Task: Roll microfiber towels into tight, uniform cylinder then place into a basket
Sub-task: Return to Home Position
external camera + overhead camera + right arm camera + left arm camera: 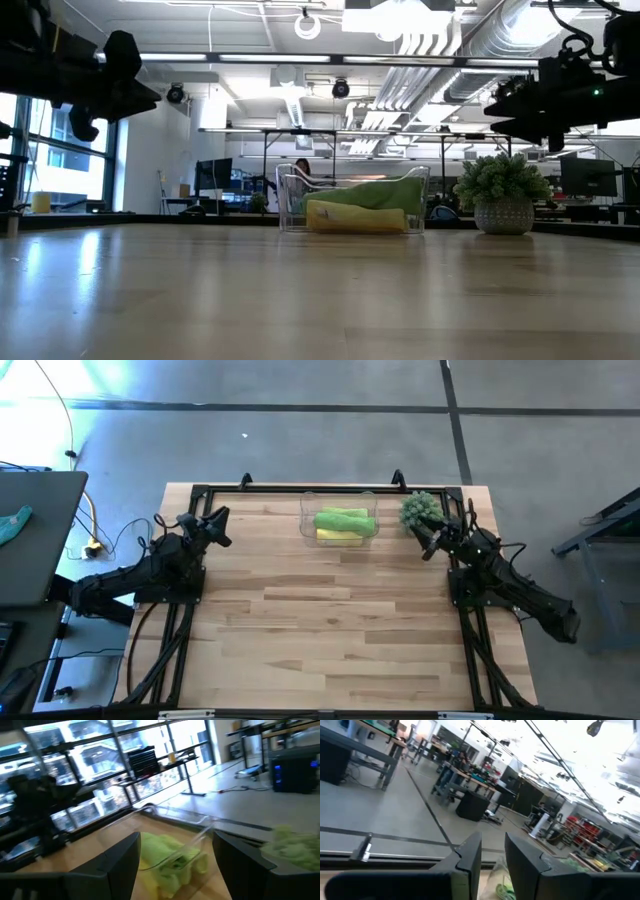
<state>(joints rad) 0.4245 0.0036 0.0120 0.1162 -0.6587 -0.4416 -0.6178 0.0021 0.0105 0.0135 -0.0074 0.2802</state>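
The clear plastic basket (305, 510) stands at the table's far middle; it also shows in the low view (290, 200). Inside it, rolled lime green towel (345, 519) lies beside and over a rolled yellow towel (338, 537). Whether the green is one roll or two, I cannot tell. My left gripper (222, 525) hangs raised near the far left, nearly closed and empty (492, 865). My right gripper (428, 543) hangs raised near the far right, beside the plant, open and empty (175, 865). Its wrist view looks at the basket (200, 832) and the green towel (165, 852).
A spiky green plant in a pot (420, 510) stands at the far right, just right of the basket and close to my right gripper; it also shows in the low view (503, 195). A teal cloth (14, 522) lies on a side surface off the table's left.
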